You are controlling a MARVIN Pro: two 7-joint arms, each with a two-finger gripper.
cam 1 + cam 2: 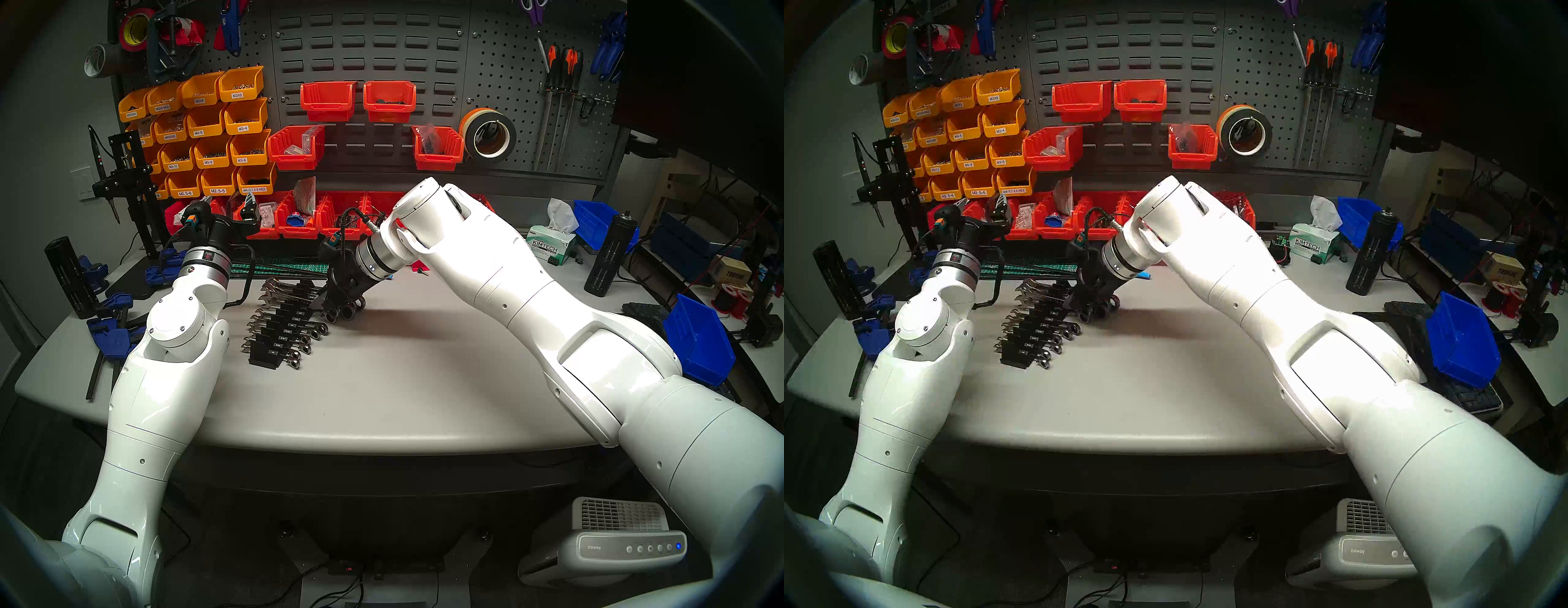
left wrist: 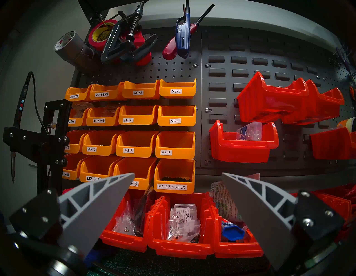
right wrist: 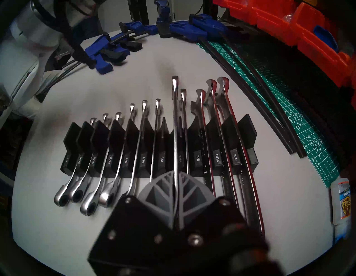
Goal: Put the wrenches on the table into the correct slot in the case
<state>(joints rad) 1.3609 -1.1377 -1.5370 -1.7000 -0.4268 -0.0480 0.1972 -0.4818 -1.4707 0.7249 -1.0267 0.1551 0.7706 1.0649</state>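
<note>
- The wrench (image 3: 175,123) is clamped between the grey fingers (image 3: 159,194) of the right gripper (image 3: 175,194), whose jaws are shut tight on its shank.
- In the right wrist view the wrench runs toward 12 o'clock from the jaws, its open end lying past the far edge of the rack (image 3: 248,131).
- The wrench is seen over the slot between the labels "1/2" and "5/8"; whether it is seated there or held just above cannot be told.
- The other wrenches are lodged in the rack, smallest at 9 o'clock and largest at 3 o'clock, ring ends toward 6 o'clock.
- In the head view the rack (image 1: 271,352) is set on the bench (image 1: 403,382) at about 10 o'clock from the bench's middle, with the right gripper (image 1: 335,297) tilted down over its far end.
- The left gripper (image 2: 178,192) is held up and well apart from the rack, its jaws wide and empty, aimed at the yellow bins (image 2: 175,115) and red bins (image 2: 181,246) on the back wall.
- Blue clamps (image 3: 107,50) are lying on the bench at 11 o'clock from the rack, and a green mat (image 3: 300,108) at 2 o'clock.
</note>
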